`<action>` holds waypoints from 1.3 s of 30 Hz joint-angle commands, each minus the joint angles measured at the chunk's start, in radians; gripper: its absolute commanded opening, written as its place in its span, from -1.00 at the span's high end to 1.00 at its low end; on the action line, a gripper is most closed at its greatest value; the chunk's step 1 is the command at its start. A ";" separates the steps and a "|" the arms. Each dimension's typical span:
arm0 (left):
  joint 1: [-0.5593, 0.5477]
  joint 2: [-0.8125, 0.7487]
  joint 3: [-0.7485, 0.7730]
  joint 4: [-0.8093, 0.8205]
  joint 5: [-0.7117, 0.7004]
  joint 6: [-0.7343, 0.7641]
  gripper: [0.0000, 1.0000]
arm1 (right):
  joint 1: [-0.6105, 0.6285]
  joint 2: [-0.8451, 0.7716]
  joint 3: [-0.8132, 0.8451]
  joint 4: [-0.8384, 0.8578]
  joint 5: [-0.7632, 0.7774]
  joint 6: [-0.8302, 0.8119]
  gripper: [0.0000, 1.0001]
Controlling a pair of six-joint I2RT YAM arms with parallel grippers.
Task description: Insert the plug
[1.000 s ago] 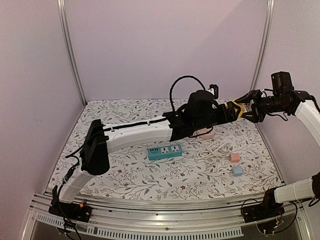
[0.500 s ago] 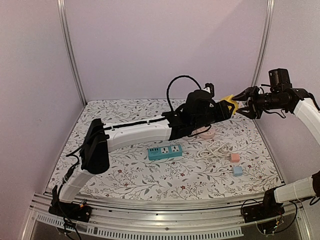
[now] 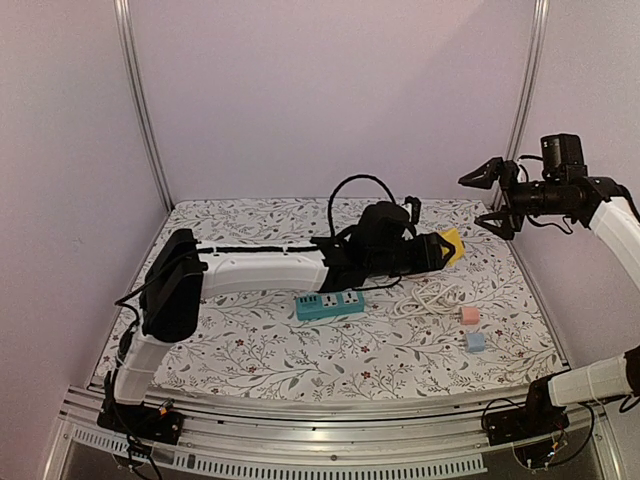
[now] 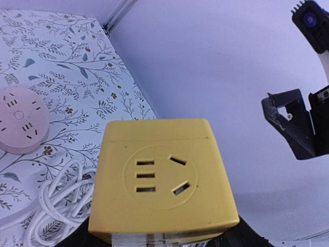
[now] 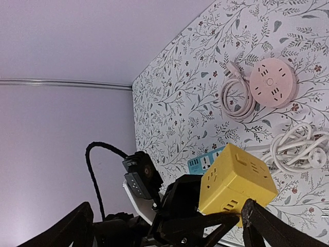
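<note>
My left gripper point(image 3: 440, 251) is shut on a yellow cube socket point(image 3: 452, 243) and holds it in the air over the back right of the table. In the left wrist view the cube's slotted face point(image 4: 162, 175) fills the lower middle and hides the fingers. The white cord with its plug point(image 3: 432, 296) lies coiled on the table below the cube, and shows as the white cord point(image 5: 298, 146) in the right wrist view. My right gripper point(image 3: 478, 200) hangs open and empty, up and to the right of the cube, apart from it.
A teal power strip point(image 3: 328, 303) lies mid-table. A pink round socket point(image 5: 272, 82) with a coiled pink cable point(image 5: 237, 95) sits behind the white cord. A pink cube point(image 3: 469, 315) and a blue cube point(image 3: 475, 341) rest near the right edge. Walls close off the back and right.
My right gripper has let go of the yellow cube, opened wide and risen a little. The left arm has pulled back left and down with the cube in its grip.
</note>
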 commanded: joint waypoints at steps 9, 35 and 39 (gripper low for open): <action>0.133 -0.280 -0.257 0.126 0.460 -0.065 1.00 | 0.003 -0.073 -0.072 0.119 -0.077 -0.333 -0.98; 0.205 -0.348 -0.263 0.473 0.945 -0.313 1.00 | 0.003 -0.057 -0.181 0.302 -0.702 -0.335 -0.96; 0.194 -0.305 -0.202 0.464 0.983 -0.329 1.00 | 0.004 -0.060 -0.176 0.285 -0.726 -0.329 -0.96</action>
